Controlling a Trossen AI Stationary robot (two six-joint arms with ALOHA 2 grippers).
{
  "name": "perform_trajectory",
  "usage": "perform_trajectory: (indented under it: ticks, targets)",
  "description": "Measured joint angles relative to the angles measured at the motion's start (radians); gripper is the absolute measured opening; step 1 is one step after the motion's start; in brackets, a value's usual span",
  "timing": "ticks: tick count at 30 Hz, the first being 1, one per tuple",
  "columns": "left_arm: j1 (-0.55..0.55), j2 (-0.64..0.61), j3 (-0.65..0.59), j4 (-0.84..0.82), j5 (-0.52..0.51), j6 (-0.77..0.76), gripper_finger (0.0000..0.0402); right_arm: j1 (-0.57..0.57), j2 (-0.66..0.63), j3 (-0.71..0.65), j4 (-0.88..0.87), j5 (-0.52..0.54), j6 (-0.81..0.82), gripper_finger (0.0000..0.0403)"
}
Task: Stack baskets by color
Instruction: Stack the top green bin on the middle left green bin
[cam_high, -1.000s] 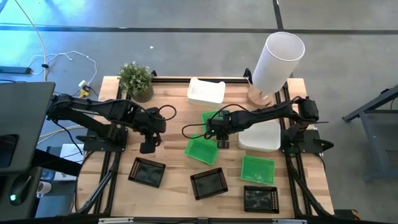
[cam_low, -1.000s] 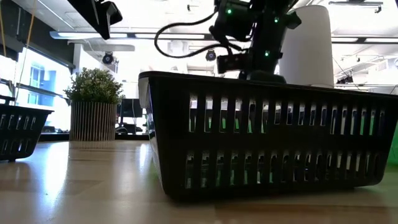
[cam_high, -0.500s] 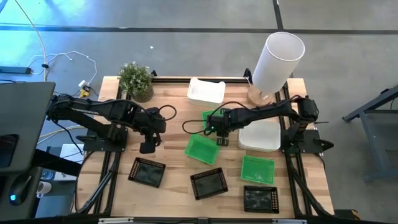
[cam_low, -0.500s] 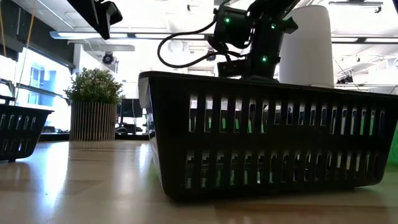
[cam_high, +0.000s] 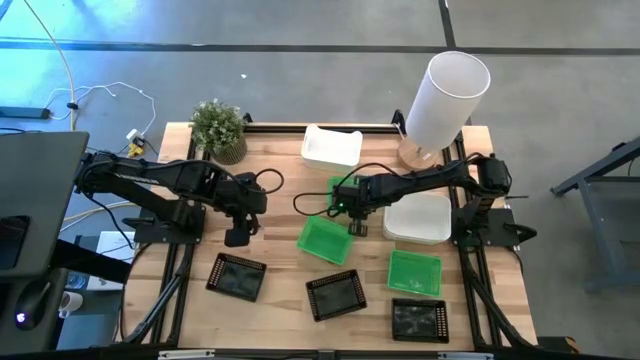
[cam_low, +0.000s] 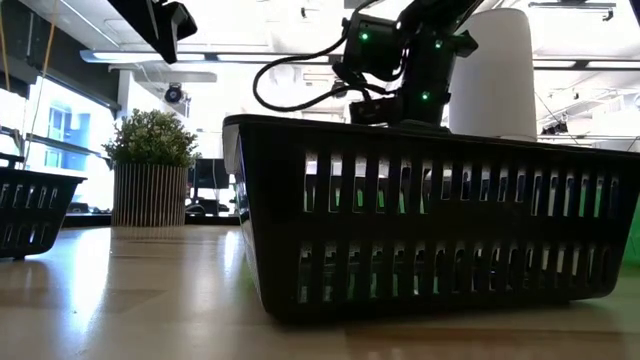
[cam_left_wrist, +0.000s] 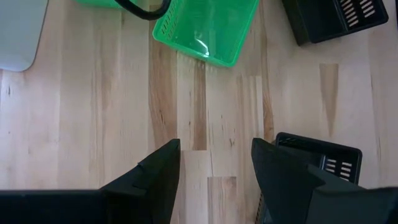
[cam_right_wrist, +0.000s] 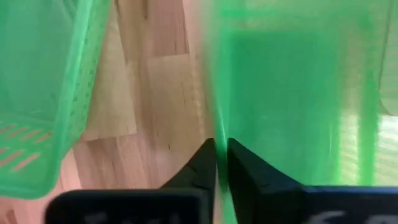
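Note:
Three green baskets show in the high view: one (cam_high: 325, 241) at the table's middle, one (cam_high: 414, 272) nearer right, and one (cam_high: 336, 187) mostly under my right arm. My right gripper (cam_high: 351, 212) is shut on that last one. Black baskets (cam_high: 237, 276), (cam_high: 336, 295), (cam_high: 419, 320) stand along the near side. White baskets (cam_high: 332, 147), (cam_high: 418, 219) lie at the far middle and the right. My left gripper (cam_high: 237, 236) hangs open over bare wood at the left. My right gripper pinches one upright side wall of the green basket at its rim (cam_right_wrist: 215, 127) between its two fingers (cam_right_wrist: 200, 163). The fingers come from above, pointing steeply down. Whether the basket is off the table I cannot tell.
A tall white cylinder (cam_high: 446, 95) stands at the far right corner and a small potted plant (cam_high: 219, 129) at the far left. In the low view a black basket (cam_low: 430, 220) fills the foreground. Bare wood lies below my left gripper (cam_left_wrist: 214, 174).
My right gripper has closed on the green basket's wall and its wrist has turned a little, staying in the same place. The baskets have kept their places.

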Motion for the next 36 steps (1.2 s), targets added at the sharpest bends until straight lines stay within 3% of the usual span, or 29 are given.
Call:
perform_trajectory:
  ticks: [9, 18, 28, 36]
  targets:
    - [0.0, 0.0, 0.0, 0.001, 0.0, 0.0, 0.0184, 0.005, -0.009, 0.019, -0.034, 0.012, 0.077, 0.0005]
    - [0.0, 0.0, 0.0, 0.001, -0.016, -0.027, 0.0184, 0.095, -0.013, 0.208, -0.238, 0.148, 0.223, 0.0001]
    - [0.0, 0.0, 0.0, -0.015, -0.179, -0.153, 0.0184, 0.233, -0.013, 0.38, -0.278, 0.201, 0.447, 0.0001]
    - [0.0, 0.0, 0.0, -0.041, -0.244, -0.204, 0.0184, 0.327, -0.014, 0.422, -0.174, 0.225, 0.517, 0.0]
